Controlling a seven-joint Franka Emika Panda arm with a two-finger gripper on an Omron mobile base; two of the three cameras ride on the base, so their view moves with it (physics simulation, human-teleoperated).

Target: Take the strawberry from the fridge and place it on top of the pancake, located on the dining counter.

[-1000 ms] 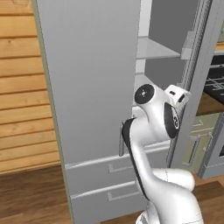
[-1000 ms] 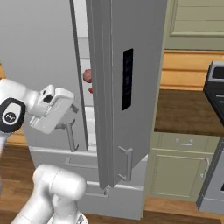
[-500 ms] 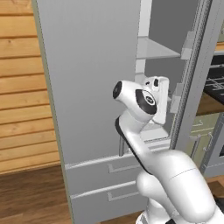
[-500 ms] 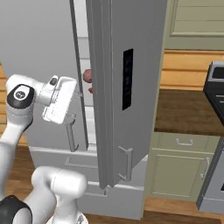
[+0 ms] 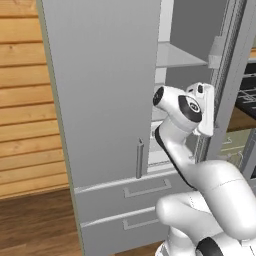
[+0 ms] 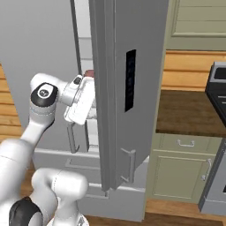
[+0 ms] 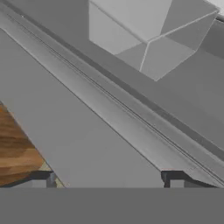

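strawberry retrieval is at the door-opening stage: the arm is working its way into the open gap of the fridge (image 5: pixel 110 90), and nothing has been picked up.

the fridge stands tall and light grey, with its left door (image 5: pixel 100 100) nearly closed and its right door (image 6: pixel 128 88) swung out edge-on toward the base; the black display panel (image 6: pixel 129 79) sits on that right door. between the two doors the inner shelves (image 5: pixel 177 56) show as pale ledges. below are the lower drawers (image 5: pixel 145 190).

the end effector (image 6: pixel 80 102) is held at the gap between the doors, at about mid height. in the hand view its two dark finger tips (image 7: pixel 43 178) sit far apart with nothing between them, so it is spread wide and empty, looking along grey fridge panels and a pale shelf corner.

a small reddish-brown shape (image 6: pixel 89 73) peeks out just above the hand inside the fridge; whether it is the strawberry or some other item cannot be told.

the next move likely calls for pushing the right door further open, to the right.
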